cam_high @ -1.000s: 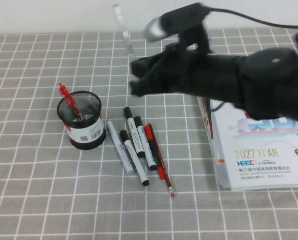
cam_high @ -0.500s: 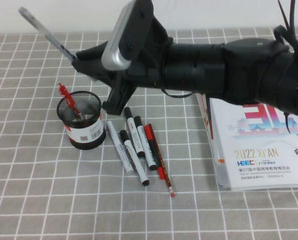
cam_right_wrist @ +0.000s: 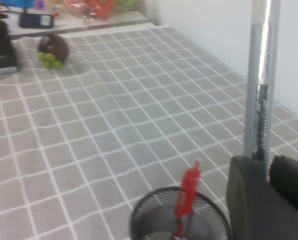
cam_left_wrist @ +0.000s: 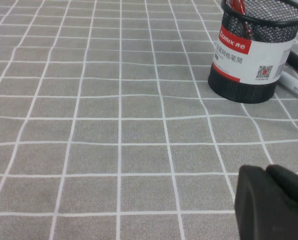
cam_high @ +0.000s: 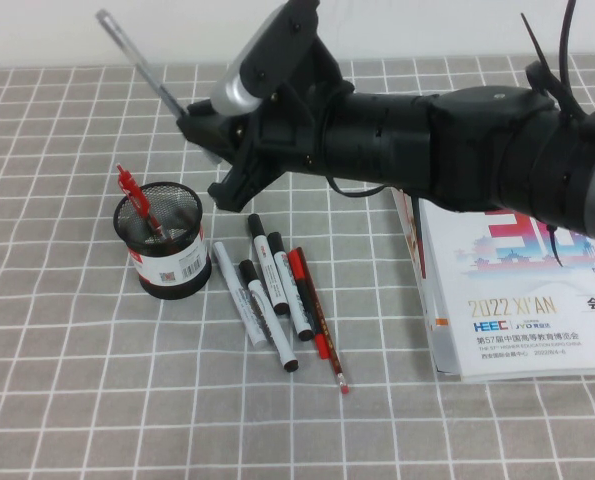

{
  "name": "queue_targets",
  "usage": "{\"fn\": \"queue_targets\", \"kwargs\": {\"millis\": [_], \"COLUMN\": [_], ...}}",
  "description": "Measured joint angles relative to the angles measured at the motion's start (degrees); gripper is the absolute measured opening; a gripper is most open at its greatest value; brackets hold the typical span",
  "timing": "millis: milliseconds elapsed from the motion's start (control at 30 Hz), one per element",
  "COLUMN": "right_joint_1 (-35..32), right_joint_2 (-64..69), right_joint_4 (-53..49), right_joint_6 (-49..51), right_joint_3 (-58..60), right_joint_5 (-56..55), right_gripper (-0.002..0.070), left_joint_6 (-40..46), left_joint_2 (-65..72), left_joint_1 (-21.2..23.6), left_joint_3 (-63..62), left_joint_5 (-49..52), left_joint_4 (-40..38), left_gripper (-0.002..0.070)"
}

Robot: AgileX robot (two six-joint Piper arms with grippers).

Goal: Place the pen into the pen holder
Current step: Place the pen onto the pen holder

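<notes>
My right gripper (cam_high: 191,125) is shut on the slim grey translucent pen (cam_high: 137,60) and holds it in the air above and just behind the pen holder (cam_high: 162,243). The pen sticks up and to the left out of the fingers. In the right wrist view the pen (cam_right_wrist: 259,85) rises from the gripper (cam_right_wrist: 265,167) beside the holder's rim (cam_right_wrist: 176,210). The holder is a black mesh cup with a white and red label, with a red pen (cam_high: 135,200) in it. My left gripper (cam_left_wrist: 274,200) hovers low over the cloth, left of the holder (cam_left_wrist: 254,52).
Several white black-capped markers (cam_high: 267,290) and a red pencil (cam_high: 317,320) lie on the grey checked cloth right of the holder. A white booklet (cam_high: 517,300) lies at the right under my right arm. A dark object with green balls (cam_right_wrist: 51,50) sits far off.
My right gripper swung left with the pen from the back centre to above the holder, then shifted slightly right; the pen now leans more to the left than at first.
</notes>
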Motion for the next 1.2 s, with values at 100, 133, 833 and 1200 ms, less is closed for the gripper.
{"fn": "queue_targets", "kwargs": {"millis": [100, 133, 833, 1200], "right_joint_1": [-0.09, -0.09, -0.09, 3.26], "right_joint_2": [0.0, 0.0, 4.22, 8.2], "right_joint_4": [0.03, 0.13, -28.18, -89.29], "right_joint_6": [0.0, 0.04, 50.3, 122.1], "right_joint_3": [0.0, 0.0, -8.37, -4.66], "right_joint_5": [-1.04, -1.04, -2.37, -38.12], "right_gripper": [0.0024, 0.0024, 0.0024, 0.0024], "left_joint_6": [0.0, 0.0, 0.0, 0.0], "left_joint_2": [0.0, 0.0, 0.0, 0.0], "left_joint_1": [0.0, 0.0, 0.0, 0.0], "left_joint_3": [0.0, 0.0, 0.0, 0.0], "left_joint_5": [0.0, 0.0, 0.0, 0.0], "left_joint_4": [0.0, 0.0, 0.0, 0.0], "left_gripper": [-0.0006, -0.0006, -0.0006, -0.0006]}}
